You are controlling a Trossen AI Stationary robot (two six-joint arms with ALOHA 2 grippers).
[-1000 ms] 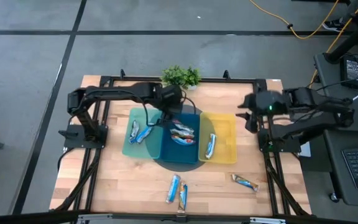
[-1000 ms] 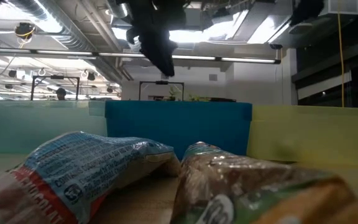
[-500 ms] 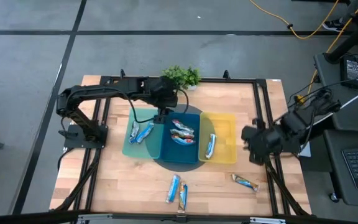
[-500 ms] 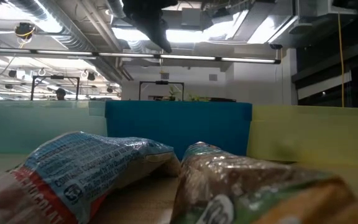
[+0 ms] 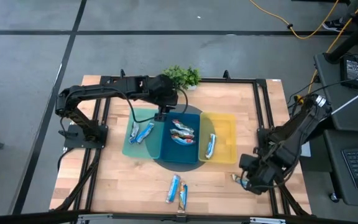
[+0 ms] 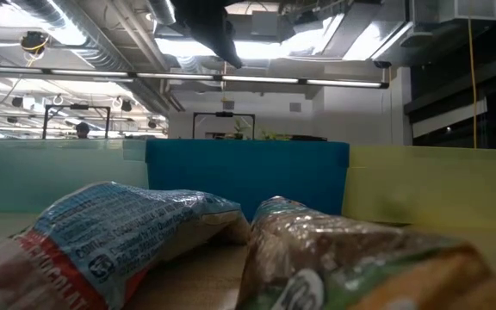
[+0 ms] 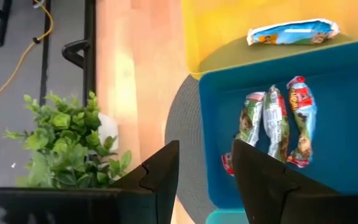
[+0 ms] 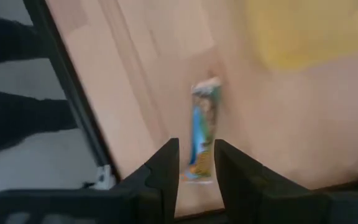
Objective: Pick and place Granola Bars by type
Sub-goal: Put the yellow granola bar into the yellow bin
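Observation:
Several granola bars show in the high view: two in the teal tray (image 5: 140, 132), three in the blue tray (image 5: 182, 132), one in the yellow tray (image 5: 211, 145), two loose (image 5: 178, 190) near the table's near edge, and one loose bar (image 5: 246, 182) at the near right. My right gripper (image 8: 196, 171) is slightly open, well above that loose bar (image 8: 201, 127), a finger on either side of its nearer end. My left gripper (image 5: 161, 112) hangs open and empty above the far rim of the blue tray (image 7: 328, 124).
A small potted plant (image 5: 180, 76) stands at the table's far edge, just behind my left gripper. The three trays sit side by side on a round grey mat (image 5: 180, 165). Black frame rails (image 5: 272, 124) run along the table's sides. Bare wood lies at the near left.
My right arm has swung from the table's far right toward the near edge and come down over the loose bar at the near right. My left gripper has risen a little above the blue tray. No bar has moved.

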